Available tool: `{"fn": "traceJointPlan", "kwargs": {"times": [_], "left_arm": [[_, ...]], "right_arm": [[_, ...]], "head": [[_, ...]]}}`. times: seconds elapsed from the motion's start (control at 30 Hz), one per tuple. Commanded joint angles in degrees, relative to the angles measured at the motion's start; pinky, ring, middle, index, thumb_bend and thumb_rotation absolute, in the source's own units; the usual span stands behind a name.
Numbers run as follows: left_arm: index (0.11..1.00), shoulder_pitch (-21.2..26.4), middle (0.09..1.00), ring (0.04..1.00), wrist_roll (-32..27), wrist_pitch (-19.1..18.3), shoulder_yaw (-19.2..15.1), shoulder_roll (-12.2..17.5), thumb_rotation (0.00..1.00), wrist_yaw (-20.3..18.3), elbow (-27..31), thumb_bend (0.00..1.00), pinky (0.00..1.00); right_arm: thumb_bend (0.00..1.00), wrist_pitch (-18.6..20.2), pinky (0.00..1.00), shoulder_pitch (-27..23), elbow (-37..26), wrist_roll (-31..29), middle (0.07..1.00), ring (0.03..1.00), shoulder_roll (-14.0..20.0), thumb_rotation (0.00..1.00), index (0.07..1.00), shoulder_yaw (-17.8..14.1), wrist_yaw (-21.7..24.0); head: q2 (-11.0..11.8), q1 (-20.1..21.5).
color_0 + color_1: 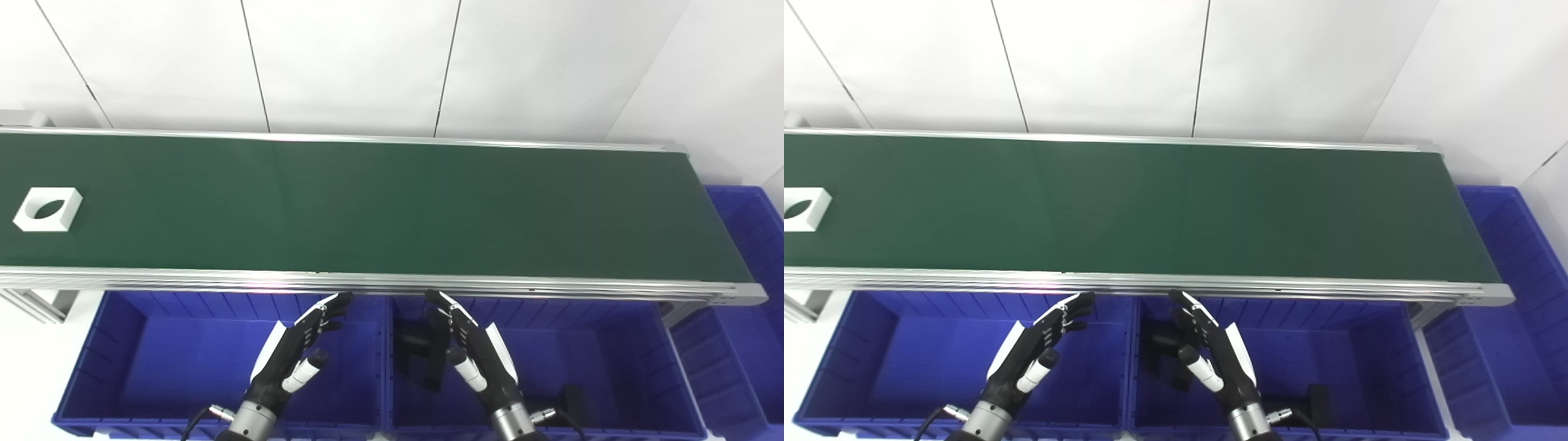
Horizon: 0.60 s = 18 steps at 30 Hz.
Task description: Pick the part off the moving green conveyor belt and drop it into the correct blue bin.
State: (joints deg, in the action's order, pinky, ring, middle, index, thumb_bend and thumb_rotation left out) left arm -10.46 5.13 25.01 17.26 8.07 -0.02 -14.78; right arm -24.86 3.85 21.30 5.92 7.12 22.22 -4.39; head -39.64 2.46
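A white square part (48, 209) with a round hole lies flat on the green conveyor belt (380, 208) at its far left end. Both hands hover below the belt's near rail, over the blue bins. My left hand (300, 346) is open, fingers stretched toward the belt, above the left blue bin (153, 361). My right hand (471, 346) is open too, above the middle blue bin (612, 367). Neither hand holds anything, and both are far to the right of the part.
Black parts (425, 355) lie in the middle bin, another dark piece (572, 401) near its front. A third blue bin (747, 275) stands past the belt's right end. The aluminium rail (380, 283) runs between hands and belt. A white panelled wall stands behind.
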Motion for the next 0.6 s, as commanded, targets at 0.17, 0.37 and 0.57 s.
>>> {"fn": "traceJointPlan", "kwargs": {"times": [0.17,0.37,0.57], "left_arm": [[0.845,0.6,0.884,0.872,0.0,1.9,0.2,0.2,1.0,0.8,1.6,0.97,0.81],[0.849,0.7,0.884,0.872,0.3,1.9,0.4,0.4,1.0,1.1,1.4,0.96,0.81],[0.849,1.0,0.881,0.87,0.3,1.9,0.6,0.4,1.0,1.3,0.9,0.96,0.81]], "right_arm": [[0.92,-2.1,0.8,-0.4,-1.3,-0.3,0.897,0.84,-0.2,1.0,0.878,-0.1,0.2],[0.94,-2.1,0.8,-0.4,-1.3,-0.7,0.895,0.841,-0.4,1.0,0.877,-0.3,0.6],[0.94,-2.1,0.8,-0.5,-1.1,-0.9,0.897,0.844,-0.4,1.0,0.879,-0.3,0.8]], "head": [[0.0,-0.2],[0.1,-0.1],[0.2,-0.3]]}}
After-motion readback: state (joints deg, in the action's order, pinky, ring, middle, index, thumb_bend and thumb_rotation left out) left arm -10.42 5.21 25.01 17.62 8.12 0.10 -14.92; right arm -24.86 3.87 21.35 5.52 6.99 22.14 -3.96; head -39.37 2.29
